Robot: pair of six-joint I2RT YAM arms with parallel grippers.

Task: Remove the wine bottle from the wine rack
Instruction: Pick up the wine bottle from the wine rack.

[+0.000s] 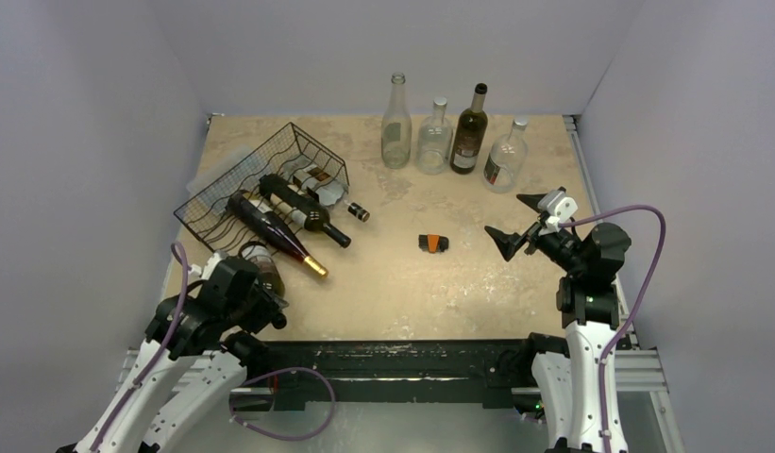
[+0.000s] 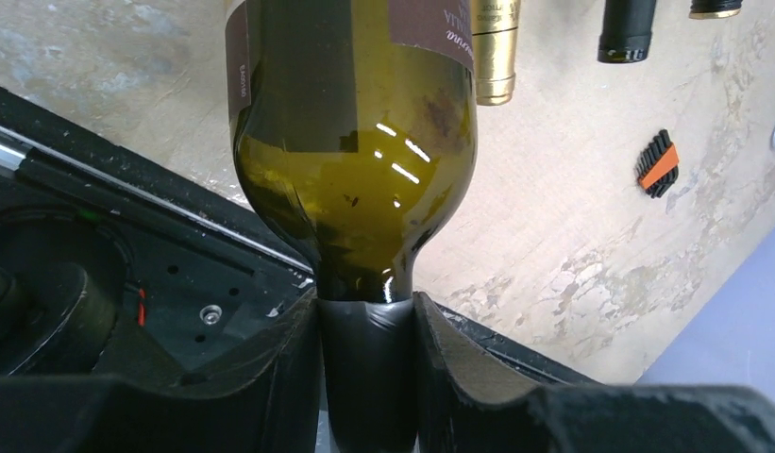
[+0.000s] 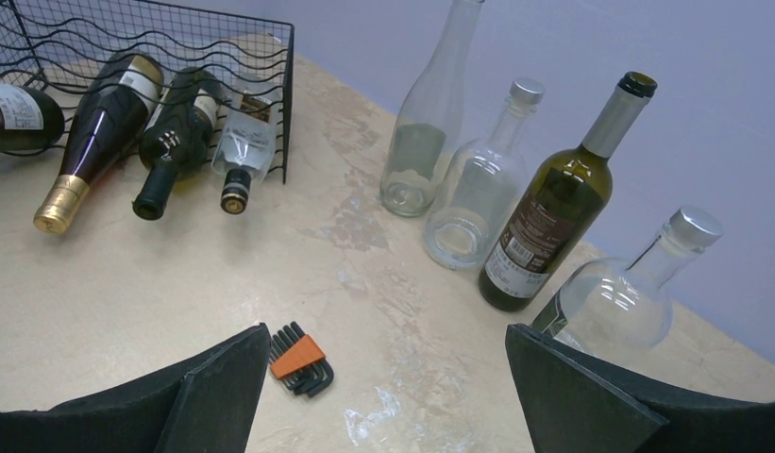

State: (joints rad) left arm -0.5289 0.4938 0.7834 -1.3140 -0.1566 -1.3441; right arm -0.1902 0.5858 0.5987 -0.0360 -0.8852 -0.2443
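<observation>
Olive-green, brown-labelled wine bottle

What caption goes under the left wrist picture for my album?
Left gripper clamped on the neck of an olive-green wine bottle, hex keys beyond.

The wine bottle has its neck hidden inside the left hand.

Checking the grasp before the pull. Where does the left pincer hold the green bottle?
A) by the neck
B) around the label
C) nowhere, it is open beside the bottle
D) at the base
A: in the left wrist view the left pincer is shut on the dark neck of the bottle, with the shoulder and label lying beyond the fingers.
</observation>
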